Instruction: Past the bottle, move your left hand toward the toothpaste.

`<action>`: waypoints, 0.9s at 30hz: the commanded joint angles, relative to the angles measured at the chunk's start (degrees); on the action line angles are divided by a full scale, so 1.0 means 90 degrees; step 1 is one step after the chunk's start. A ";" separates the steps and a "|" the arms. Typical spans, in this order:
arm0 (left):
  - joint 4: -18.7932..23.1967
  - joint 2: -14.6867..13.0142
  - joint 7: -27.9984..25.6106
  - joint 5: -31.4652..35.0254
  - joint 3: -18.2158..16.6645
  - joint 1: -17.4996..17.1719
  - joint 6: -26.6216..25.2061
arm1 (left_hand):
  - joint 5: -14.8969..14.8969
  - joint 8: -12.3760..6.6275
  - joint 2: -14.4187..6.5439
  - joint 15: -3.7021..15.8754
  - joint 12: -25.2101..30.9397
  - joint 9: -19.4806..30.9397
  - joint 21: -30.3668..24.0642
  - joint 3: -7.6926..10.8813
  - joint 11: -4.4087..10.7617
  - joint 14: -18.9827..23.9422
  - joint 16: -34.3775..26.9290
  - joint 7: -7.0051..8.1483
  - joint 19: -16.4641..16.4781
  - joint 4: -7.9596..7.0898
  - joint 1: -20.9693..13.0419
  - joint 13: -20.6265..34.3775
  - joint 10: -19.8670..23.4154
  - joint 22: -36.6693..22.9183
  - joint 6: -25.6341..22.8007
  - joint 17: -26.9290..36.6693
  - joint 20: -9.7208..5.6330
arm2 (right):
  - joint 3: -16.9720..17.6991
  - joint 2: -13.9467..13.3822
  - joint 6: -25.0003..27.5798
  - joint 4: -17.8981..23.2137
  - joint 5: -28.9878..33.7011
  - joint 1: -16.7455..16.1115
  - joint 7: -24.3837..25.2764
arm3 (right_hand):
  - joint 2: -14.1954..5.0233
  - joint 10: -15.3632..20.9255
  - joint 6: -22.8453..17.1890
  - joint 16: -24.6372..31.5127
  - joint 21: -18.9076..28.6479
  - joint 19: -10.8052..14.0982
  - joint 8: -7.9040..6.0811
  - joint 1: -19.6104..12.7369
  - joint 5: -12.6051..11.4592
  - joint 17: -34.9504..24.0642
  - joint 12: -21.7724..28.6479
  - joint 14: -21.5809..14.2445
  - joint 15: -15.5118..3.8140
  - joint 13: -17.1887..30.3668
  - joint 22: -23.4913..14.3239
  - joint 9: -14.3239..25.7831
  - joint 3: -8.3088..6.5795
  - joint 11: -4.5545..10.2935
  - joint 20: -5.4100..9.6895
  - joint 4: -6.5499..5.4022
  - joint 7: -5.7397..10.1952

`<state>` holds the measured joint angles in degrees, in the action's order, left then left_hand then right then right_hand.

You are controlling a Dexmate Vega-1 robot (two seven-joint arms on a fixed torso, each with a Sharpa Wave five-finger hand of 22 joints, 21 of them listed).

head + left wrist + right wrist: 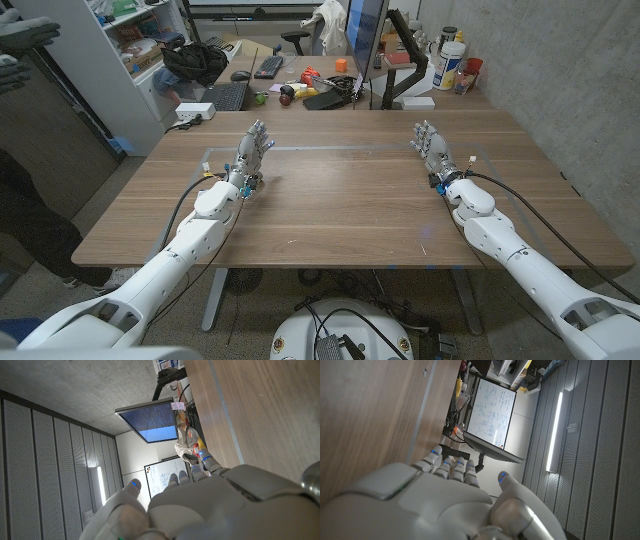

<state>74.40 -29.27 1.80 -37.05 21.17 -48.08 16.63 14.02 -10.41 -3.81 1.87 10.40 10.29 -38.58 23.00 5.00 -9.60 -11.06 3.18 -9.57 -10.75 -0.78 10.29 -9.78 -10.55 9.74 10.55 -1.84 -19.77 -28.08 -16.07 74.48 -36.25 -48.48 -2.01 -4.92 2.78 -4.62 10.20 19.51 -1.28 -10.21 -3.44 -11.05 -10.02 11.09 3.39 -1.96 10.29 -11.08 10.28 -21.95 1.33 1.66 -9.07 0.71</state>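
Head view: wooden bench (340, 200), bare surface; neither bottle nor toothpaste can be made out on it. Left hand (252, 153) over the bench's left half, fingers released, extended, grasping nothing. Right hand (430, 145) over the right half, likewise released and extended. Cluttered desk (300, 85) with monitor (365, 40) beyond the far edge.

Left wrist view: palm of left hand (210, 505), fingers straight; bench (260, 415) alongside; lit monitor (150, 422) beyond.

Right wrist view: palm of right hand (445, 505), fingers straight; whiteboard (492, 412) beyond.
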 commanded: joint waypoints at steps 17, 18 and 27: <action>0.0041 -0.0072 -0.0100 0.0314 -0.0027 -0.0015 0.0210 | 0.0027 -0.0078 -0.0650 0.0192 0.0064 0.0021 -0.0039 0.0036 -0.0024 -0.0259 -0.0066 0.0095 -0.0152 0.0016 -0.0025 0.0011 -0.0018 -0.0019 0.0355 0.0006 -0.0398 | 0.0975 0.0765 0.0424 0.0024 0.0897 -0.0215 -0.0546 | -0.0600 0.0088 -0.0053 0.0050 0.0029 -0.0012 -0.0050 -0.0005 -0.0015 -0.0021 0.0053 0.0048 -0.0167 0.0015 -0.0028 0.0014 -0.0047 0.0000 0.0785 0.0016 0.0007; 0.0052 -0.0079 -0.0117 0.0335 -0.0028 -0.0022 0.0222 | 0.0027 -0.0079 -0.0650 0.0188 0.0063 0.0021 -0.0038 0.0037 -0.0028 -0.0257 -0.0066 0.0096 -0.0151 0.0017 -0.0027 0.0011 -0.0018 -0.0019 0.0349 0.0006 -0.0399 | 0.0999 0.0785 0.0428 0.0021 0.0914 -0.0219 -0.0564 | -0.0599 0.0090 -0.0052 0.0050 0.0029 -0.0011 -0.0050 -0.0006 -0.0014 -0.0021 0.0054 0.0047 -0.0165 0.0015 -0.0028 0.0014 -0.0047 -0.0005 0.0782 0.0017 0.0006; 0.0229 -0.0215 -0.0321 0.0620 -0.0031 -0.0111 0.0318 | 0.0027 -0.0090 -0.0650 0.0179 0.0064 0.0022 -0.0036 0.0043 -0.0046 -0.0251 -0.0065 0.0144 -0.0144 0.0026 -0.0042 0.0010 -0.0002 -0.0016 0.0300 0.0005 -0.0367 | 0.1173 0.0924 0.0473 0.0027 0.1068 -0.0253 -0.0659 | -0.0592 0.0099 -0.0058 0.0054 0.0024 -0.0011 -0.0054 -0.0009 -0.0011 -0.0018 0.0060 0.0040 -0.0160 0.0015 -0.0028 0.0014 -0.0048 0.0002 0.0768 0.0024 0.0005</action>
<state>74.98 -30.09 0.61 -33.89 20.94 -48.27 18.57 14.02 -10.82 -4.03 1.86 10.60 10.27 -38.58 22.99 4.99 -9.59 -11.51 3.93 -9.56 -10.75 -1.01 10.28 -9.77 -10.54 10.04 10.39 -1.84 -11.29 -21.45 -12.47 74.66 -28.47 -50.34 -6.76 -4.92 2.97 -4.61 10.20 19.51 -1.28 -10.21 -3.44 -11.05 -10.01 11.08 3.38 -1.96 10.27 -11.08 10.27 -21.95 1.12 1.65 -9.06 0.71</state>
